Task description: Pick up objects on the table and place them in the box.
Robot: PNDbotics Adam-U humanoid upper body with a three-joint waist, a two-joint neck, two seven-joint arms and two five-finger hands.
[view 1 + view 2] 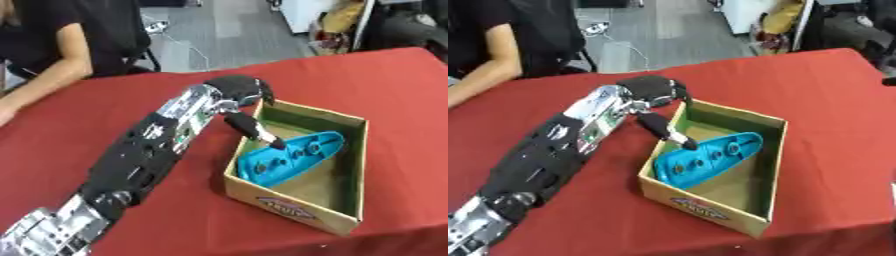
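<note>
Red cloth is covering the table (367, 85) where the cardboard box (297, 210) is sitting. Inside it a blue plastic object (293, 157) is lying slantwise. Left hand (238, 92) is hanging over the box's near-left wall, fingers relaxed, thumb (254, 129) hovering above the blue object.

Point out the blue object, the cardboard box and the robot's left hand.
blue object (293, 156): left eye view, on the middle of its upper face.
cardboard box (289, 206): left eye view, on its near outer wall.
left hand (651, 87): right eye view, on the back of the hand.
</note>
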